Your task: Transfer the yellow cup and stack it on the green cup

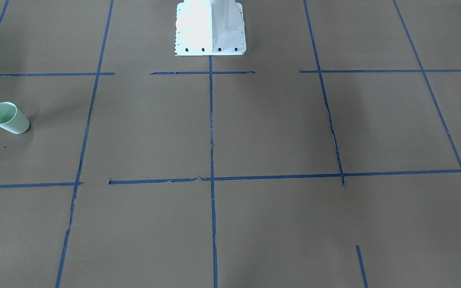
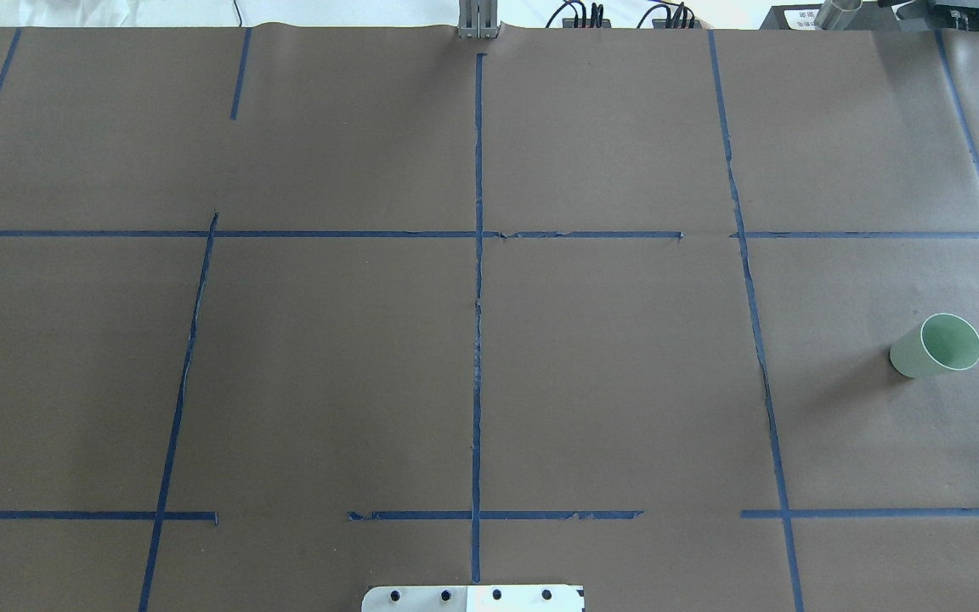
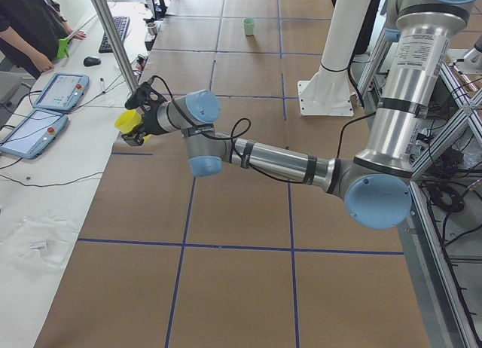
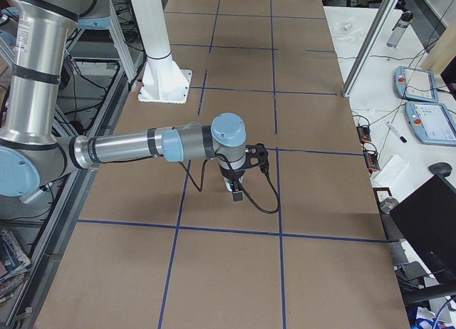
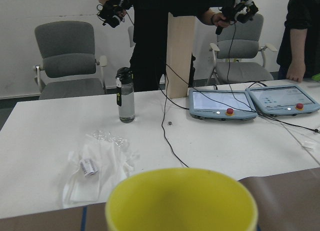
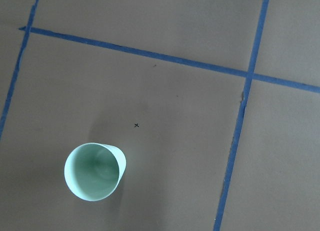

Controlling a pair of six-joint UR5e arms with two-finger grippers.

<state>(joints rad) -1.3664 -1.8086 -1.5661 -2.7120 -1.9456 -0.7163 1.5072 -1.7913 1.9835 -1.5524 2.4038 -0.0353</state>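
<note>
The yellow cup (image 3: 126, 122) is at the left gripper (image 3: 136, 133), mid-left; the green cup (image 2: 936, 345) sits far right on the worktop (image 2: 489, 382). The jaws there hold the yellow cup; those on the right gripper (image 4: 236, 192) are open.

Smooth, faintly glossy plastic is seen on the green cup (image 2: 936, 346) and yellow cup (image 5: 181, 201), set against matt brown paper (image 2: 328, 365) crossed by frayed blue tape (image 2: 478, 340).

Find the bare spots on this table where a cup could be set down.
The squares either side of the centre tape line are bare. Keep off the right end, where the green cup stands.
</note>
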